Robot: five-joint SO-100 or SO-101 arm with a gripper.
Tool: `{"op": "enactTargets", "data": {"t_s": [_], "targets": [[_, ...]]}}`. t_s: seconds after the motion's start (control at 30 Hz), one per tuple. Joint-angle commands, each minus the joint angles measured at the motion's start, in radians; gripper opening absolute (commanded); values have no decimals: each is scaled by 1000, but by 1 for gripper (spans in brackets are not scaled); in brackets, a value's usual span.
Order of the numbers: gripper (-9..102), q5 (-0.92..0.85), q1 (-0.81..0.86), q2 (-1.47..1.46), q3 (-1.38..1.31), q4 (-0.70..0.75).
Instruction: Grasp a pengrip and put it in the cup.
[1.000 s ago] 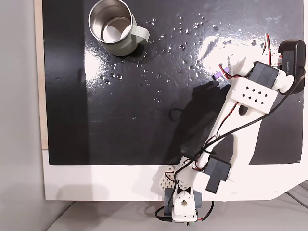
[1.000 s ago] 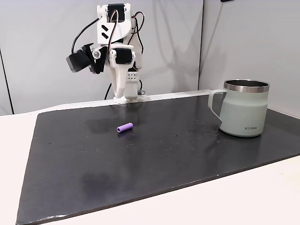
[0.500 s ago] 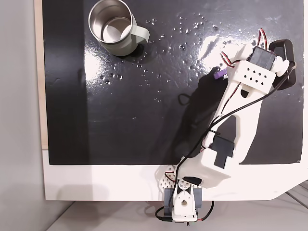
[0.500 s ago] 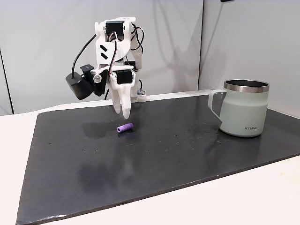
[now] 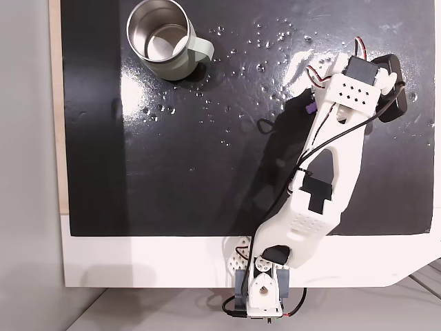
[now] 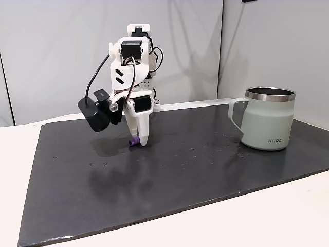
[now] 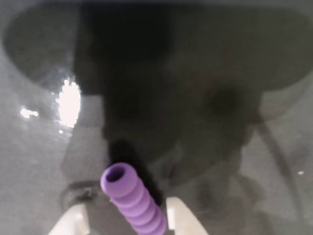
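Observation:
The light-purple ribbed pengrip [image 7: 133, 198] lies on the black mat between my two white fingertips [image 7: 179, 216], its hollow end pointing toward the wrist camera. My gripper [image 7: 124, 221] is open and lowered to the mat, straddling the pengrip [image 6: 133, 141]. In a fixed view from the side my gripper [image 6: 140, 138] points straight down and hides most of it. From above, a sliver of the pengrip [image 5: 309, 108] peeks out beside the wrist. The pale grey-green steel cup [image 5: 162, 38] stands upright and empty at the mat's far left corner, far from my gripper; its handle [image 6: 235, 114] faces the arm.
The black mat [image 5: 172, 158] is glossy with small specks and glare. A white table margin [image 5: 138, 262] surrounds it, and the arm's base [image 5: 262, 293] sits on the near edge. A black camera [image 6: 96, 110] hangs from the wrist. Grey wall panels stand behind.
The arm reached out and lowered from a raised, folded pose. The gripper came down over the pengrip until its fingers straddle it on the mat. Pengrip and cup have not moved.

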Motion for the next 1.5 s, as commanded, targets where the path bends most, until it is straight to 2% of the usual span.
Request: {"op": "enactTargets", "data": {"t_s": [0.0,0.23,0.47,0.8,1.07,1.37,1.47], "targets": [[13,8,-11,11,-58,2],[1,5,-5,-11,-58,8],[0,0,21,-11,-69,20],[0,67,-12,-6,-479,305],[0,95,-89,184,-532,305],[0,172,-270,87,-950,298],[0,207,-341,67,-992,233]]}}
